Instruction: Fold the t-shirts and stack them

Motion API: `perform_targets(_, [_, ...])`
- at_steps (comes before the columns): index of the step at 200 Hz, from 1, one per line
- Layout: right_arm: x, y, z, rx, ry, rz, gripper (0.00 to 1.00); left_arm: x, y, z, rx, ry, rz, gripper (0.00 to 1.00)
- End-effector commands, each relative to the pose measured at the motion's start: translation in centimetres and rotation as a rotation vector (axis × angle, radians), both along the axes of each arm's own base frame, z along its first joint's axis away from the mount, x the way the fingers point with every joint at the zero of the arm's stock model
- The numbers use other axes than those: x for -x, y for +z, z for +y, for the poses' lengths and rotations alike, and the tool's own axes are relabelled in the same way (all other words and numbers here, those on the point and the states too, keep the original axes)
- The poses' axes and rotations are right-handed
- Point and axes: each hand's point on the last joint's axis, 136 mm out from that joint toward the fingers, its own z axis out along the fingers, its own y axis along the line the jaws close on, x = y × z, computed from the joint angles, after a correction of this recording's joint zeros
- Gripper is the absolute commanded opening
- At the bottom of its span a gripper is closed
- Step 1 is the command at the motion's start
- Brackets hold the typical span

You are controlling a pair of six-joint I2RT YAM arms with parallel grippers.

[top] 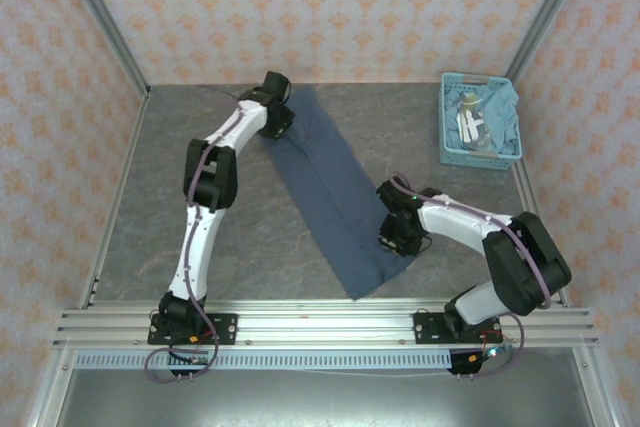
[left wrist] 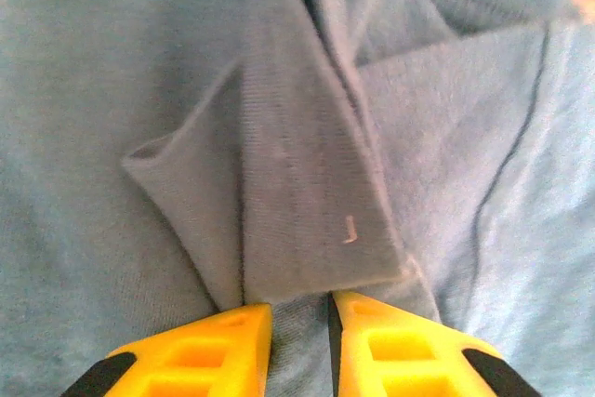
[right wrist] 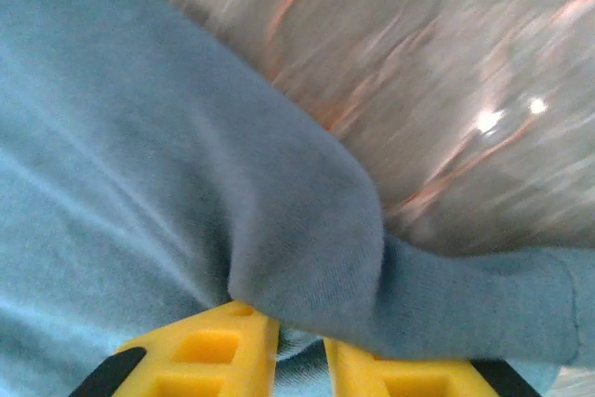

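A slate-blue t-shirt (top: 325,192), folded into a long narrow strip, lies diagonally on the grey table from the far left towards the near middle. My left gripper (top: 278,119) is at its far end. In the left wrist view the yellow fingers (left wrist: 223,346) are opening at a fold of the t-shirt (left wrist: 307,183), with cloth between the tips of the left gripper (left wrist: 299,309). My right gripper (top: 397,237) sits at the strip's right edge near its lower end. There the right gripper (right wrist: 302,332) is opening at a raised bulge of the t-shirt (right wrist: 279,220). A lighter teal t-shirt (top: 503,107) lies in the basket.
A light-blue plastic lattice basket (top: 445,122) stands at the far right corner, with cloth and some pale items inside. Patterned walls close in the table on three sides. The aluminium rail (top: 320,322) with both arm bases runs along the near edge.
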Motion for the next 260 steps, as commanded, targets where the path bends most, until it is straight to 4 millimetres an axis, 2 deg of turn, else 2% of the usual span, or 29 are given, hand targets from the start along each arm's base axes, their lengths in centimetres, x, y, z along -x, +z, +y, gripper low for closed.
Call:
perform_targets(1, [1.3, -1.6, 3.7, -0.114, -0.151, 0.081, 0.22, -2.4, -2.4, -5.7, 0.143, -0.062, -0.044, 0.25])
perform_targets(16, [0.9, -1.7, 5.7, -0.157, -0.182, 0.082, 0.23, -4.3, -1.4, -7.5, 0.217, -0.048, -0.118, 0.29])
perform_targets(31, [0.3, -1.3, 6.6, -0.167, -0.203, 0.075, 0.25, -5.5, 0.3, -8.0, 0.263, -0.028, -0.179, 0.33])
perform_targets(49, [-0.4, 0.2, 6.2, -0.147, -0.221, 0.036, 0.32, -6.1, 4.6, -8.3, 0.269, -0.054, -0.259, 0.40])
perform_targets(59, [-0.8, 1.6, 5.8, -0.134, -0.217, -0.003, 0.38, -6.0, 7.9, -8.1, 0.256, -0.082, -0.303, 0.45])
perform_targets(73, [-1.6, 4.1, 5.1, -0.122, -0.193, -0.064, 0.44, -5.0, 12.5, -7.6, 0.217, -0.121, -0.340, 0.50])
perform_targets(86, [-2.0, 6.3, 4.0, -0.099, -0.160, -0.113, 0.49, -2.9, 16.2, -7.1, 0.163, -0.164, -0.346, 0.54])
perform_targets(96, [-2.0, 7.7, 2.7, -0.085, -0.149, -0.141, 0.50, -0.9, 18.0, -6.8, 0.131, -0.192, -0.329, 0.55])
perform_targets(109, [-2.1, 9.2, 0.8, -0.081, -0.144, -0.189, 0.51, 2.2, 19.2, -6.7, 0.114, -0.232, -0.301, 0.55])
perform_targets(121, [-2.1, 10.1, -0.6, -0.087, -0.124, -0.239, 0.52, 5.8, 18.7, -6.4, 0.106, -0.261, -0.248, 0.55])
perform_targets(131, [-1.9, 11.0, -1.6, -0.107, -0.096, -0.275, 0.51, 9.4, 17.3, -6.4, 0.123, -0.288, -0.183, 0.54])
perform_targets(145, [-1.0, 11.1, -2.4, -0.114, -0.034, -0.271, 0.51, 14.9, 14.3, -6.5, 0.152, -0.342, -0.062, 0.51])
perform_targets(147, [-0.8, 11.1, -2.5, -0.116, -0.025, -0.269, 0.51, 15.9, 14.5, -6.5, 0.157, -0.354, -0.058, 0.51])
perform_targets(179, [2.7, 8.6, -1.9, -0.189, 0.096, -0.117, 0.50, 30.9, 7.9, -7.9, 0.222, -0.556, 0.220, 0.45])
perform_targets(202, [4.7, 6.4, -1.3, -0.234, 0.148, -0.007, 0.50, 39.5, 4.7, -9.0, 0.273, -0.681, 0.370, 0.46])
perform_targets(214, [5.6, 5.2, -1.5, -0.222, 0.172, 0.045, 0.50, 42.4, 3.3, -9.1, 0.268, -0.722, 0.424, 0.49])
perform_targets(223, [5.9, 4.4, -1.5, -0.219, 0.183, 0.070, 0.49, 43.8, 2.5, -9.2, 0.269, -0.727, 0.445, 0.49])
perform_targets(260, [6.4, 2.4, -1.1, -0.223, 0.202, 0.122, 0.49, 45.6, 0.6, -11.1, 0.257, -0.718, 0.453, 0.50])
